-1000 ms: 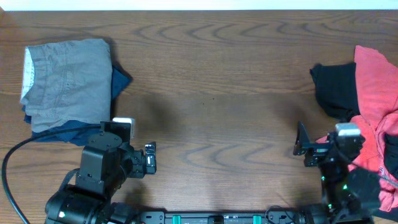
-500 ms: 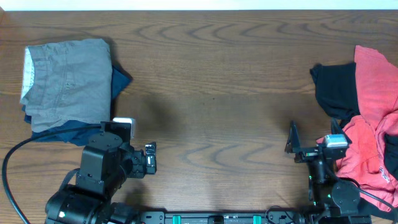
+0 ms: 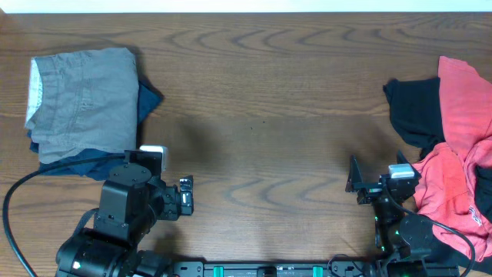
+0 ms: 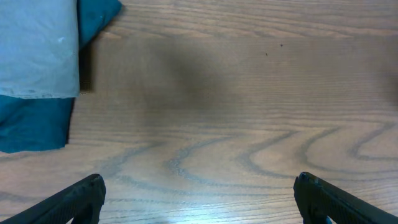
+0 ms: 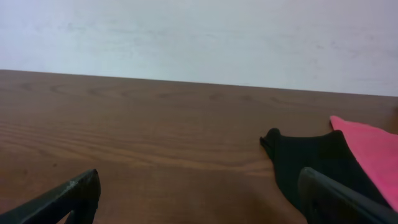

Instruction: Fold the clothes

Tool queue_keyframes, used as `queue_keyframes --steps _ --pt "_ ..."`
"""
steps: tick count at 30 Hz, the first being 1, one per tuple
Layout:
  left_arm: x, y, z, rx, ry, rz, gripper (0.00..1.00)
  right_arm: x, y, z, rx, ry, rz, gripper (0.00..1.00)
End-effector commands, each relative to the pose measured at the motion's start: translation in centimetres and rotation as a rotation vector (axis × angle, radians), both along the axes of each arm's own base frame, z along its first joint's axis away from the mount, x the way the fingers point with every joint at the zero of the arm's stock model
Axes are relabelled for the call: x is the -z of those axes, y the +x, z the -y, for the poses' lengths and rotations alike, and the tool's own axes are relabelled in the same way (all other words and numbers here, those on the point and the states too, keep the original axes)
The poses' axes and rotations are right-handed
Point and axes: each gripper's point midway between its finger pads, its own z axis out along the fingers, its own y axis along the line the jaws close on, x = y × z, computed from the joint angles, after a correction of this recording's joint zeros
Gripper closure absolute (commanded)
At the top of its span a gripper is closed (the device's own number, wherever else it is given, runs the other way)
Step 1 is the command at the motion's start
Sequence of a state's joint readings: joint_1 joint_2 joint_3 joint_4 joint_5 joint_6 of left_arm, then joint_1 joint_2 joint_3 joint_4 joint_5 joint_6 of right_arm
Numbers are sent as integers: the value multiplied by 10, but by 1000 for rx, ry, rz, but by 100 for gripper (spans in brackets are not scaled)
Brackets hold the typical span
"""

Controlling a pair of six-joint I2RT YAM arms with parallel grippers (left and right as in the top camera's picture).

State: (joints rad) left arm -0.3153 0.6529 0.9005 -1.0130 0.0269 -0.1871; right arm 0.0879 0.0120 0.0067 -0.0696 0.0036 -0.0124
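The left claw (image 4: pixel 199 186) and right claw (image 5: pixel 199 182) both gape empty, grey shorts (image 3: pixel 84 100) at 10 o'clock, red cloth (image 3: pixel 465 100) at 3 o'clock.

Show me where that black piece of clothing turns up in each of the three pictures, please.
Overhead: the black garment lies near the right edge, about mid-height.
Left wrist: not in it.
Right wrist: the black garment sits at the lower right, between the two dark fingertips.
Shared landmark: the red garment lies against its right side in the overhead view, and again in the right wrist view.
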Motion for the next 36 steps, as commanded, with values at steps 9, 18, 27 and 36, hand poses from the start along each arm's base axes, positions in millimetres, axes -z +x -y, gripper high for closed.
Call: queue_keyframes --steps 9,18,27,36 --pt "1 0 2 -3 -12 -6 2 0 0 4 11 -10 3 1" --pt "1 -1 1 -3 -12 -6 2 0 0 4 11 -10 3 1" --pt "1 -1 1 -3 -13 -4 2 0 0 4 11 -10 3 1" --pt "-9 -8 -24 -106 -3 66 2 0 0 4 11 -10 3 1"
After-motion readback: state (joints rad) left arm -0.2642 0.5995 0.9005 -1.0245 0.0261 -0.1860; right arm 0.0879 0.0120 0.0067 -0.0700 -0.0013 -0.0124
